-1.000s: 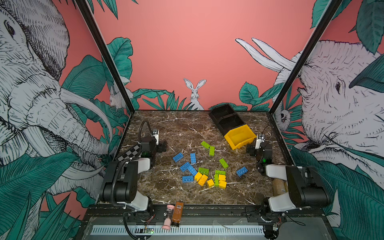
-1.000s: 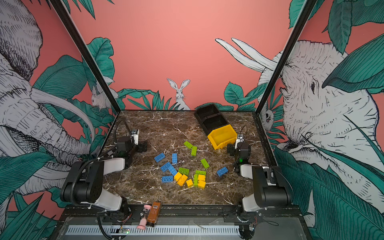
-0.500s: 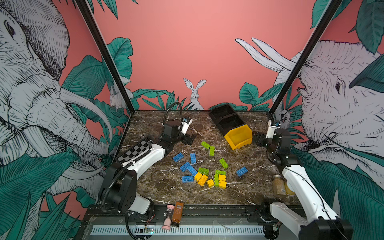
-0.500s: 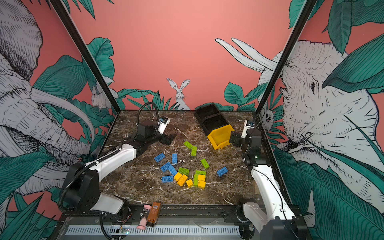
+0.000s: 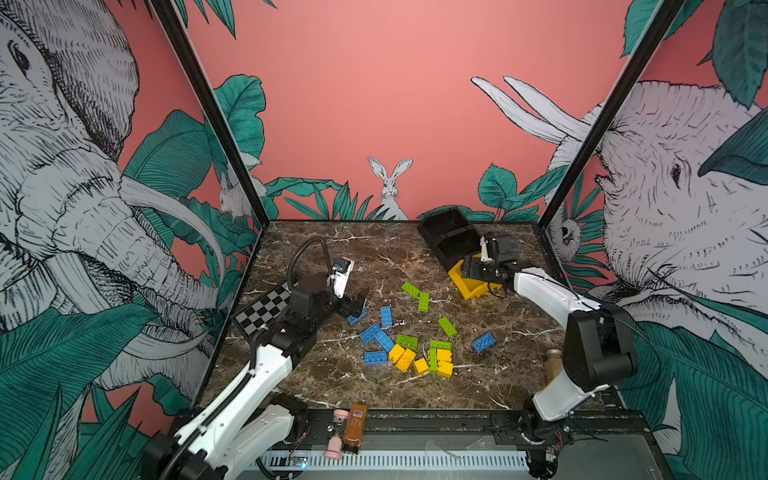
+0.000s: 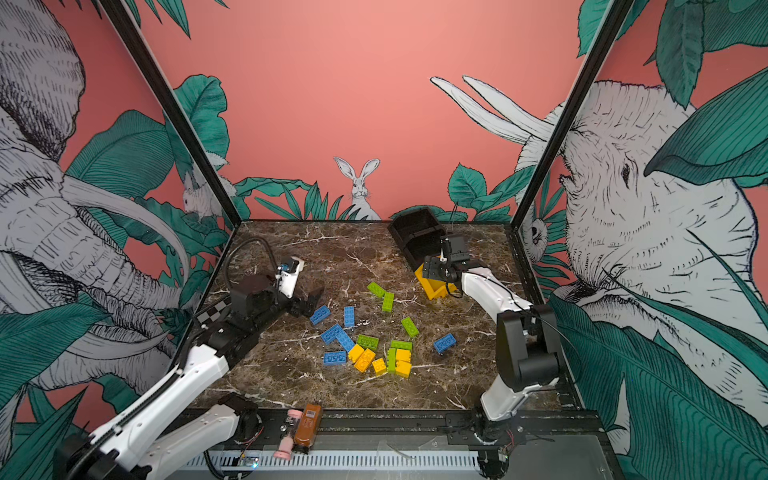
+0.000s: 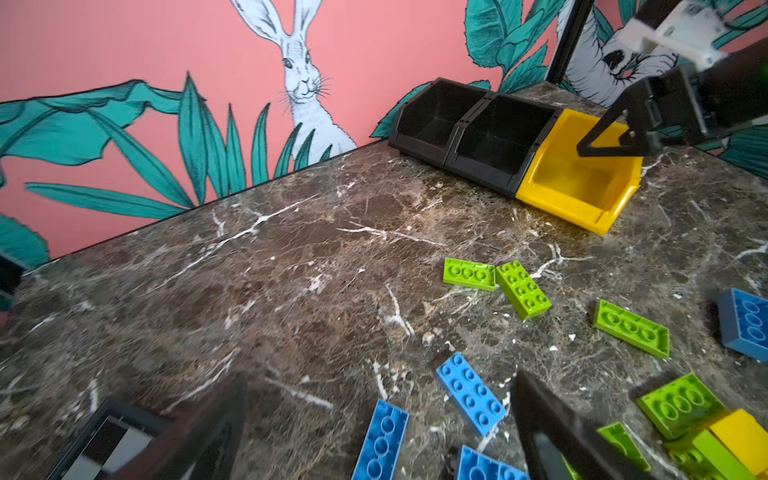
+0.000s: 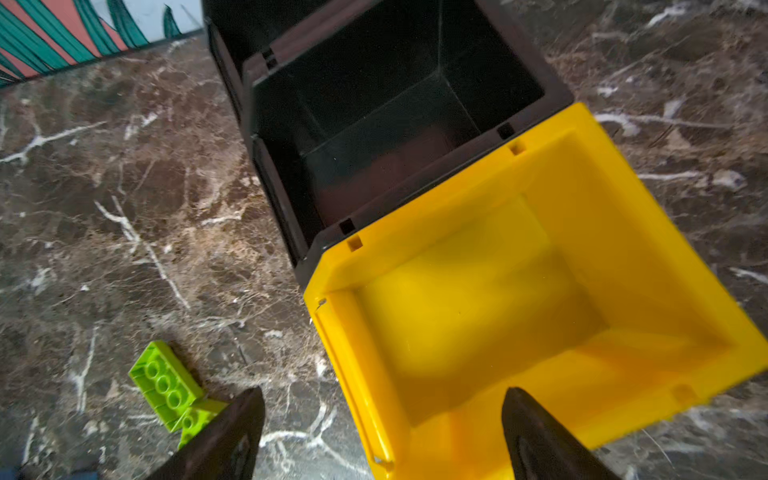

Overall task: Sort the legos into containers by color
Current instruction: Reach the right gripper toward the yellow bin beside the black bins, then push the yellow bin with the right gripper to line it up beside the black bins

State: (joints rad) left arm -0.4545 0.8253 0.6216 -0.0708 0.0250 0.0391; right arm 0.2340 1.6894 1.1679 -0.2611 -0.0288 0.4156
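Salmon-pink walls painted with elephants, a white rabbit and green leaves; black corner posts; brown white-veined marble counter.

Partly hidden
My right gripper covers most of the yellow bin, right of centre in a top view

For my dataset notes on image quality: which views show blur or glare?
Left wrist view: the right tool is smeared, the nearest blue bricks soft. Right wrist view: pale glare on the yellow bin floor, edges slightly blurred. Both top views: sharp, evenly lit.
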